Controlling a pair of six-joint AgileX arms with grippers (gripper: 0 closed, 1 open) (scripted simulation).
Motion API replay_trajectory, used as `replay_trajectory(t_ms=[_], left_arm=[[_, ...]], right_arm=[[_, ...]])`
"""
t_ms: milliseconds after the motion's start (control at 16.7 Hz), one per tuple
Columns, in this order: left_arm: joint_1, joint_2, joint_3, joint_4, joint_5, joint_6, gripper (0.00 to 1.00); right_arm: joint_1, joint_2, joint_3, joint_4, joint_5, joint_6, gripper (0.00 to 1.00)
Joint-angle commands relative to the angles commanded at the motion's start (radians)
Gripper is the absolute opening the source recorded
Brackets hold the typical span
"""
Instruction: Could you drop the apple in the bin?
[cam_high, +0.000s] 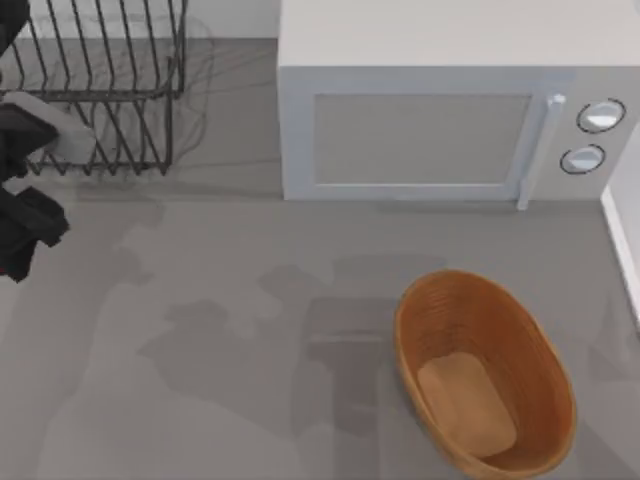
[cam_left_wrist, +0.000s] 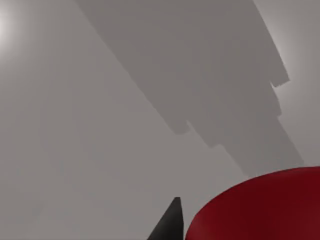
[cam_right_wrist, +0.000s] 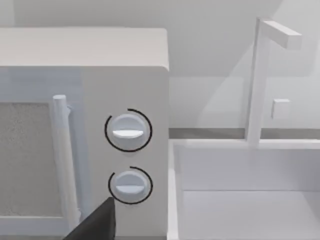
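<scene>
The bin is seen on the table toward the right in the top view, its long axis running obliquely from upper left to lower right, below the microwave. The apple is seen close in the left wrist view, just beside a dark fingertip; whether it is gripped cannot be told. The left arm is placed at the left edge, by the dish rack. In the right wrist view one dark finger is seen before the microwave's dials; its opening cannot be told
</scene>
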Motion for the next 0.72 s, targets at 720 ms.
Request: replay_trajectory(t_ms=[720], left_arm=[[-0.456, 0.226, 0.134, -0.193, -0.051, -1.117, 0.0]], right_arm=[[0.0, 0.0, 0.0, 0.0, 0.0, 0.0, 1.0]])
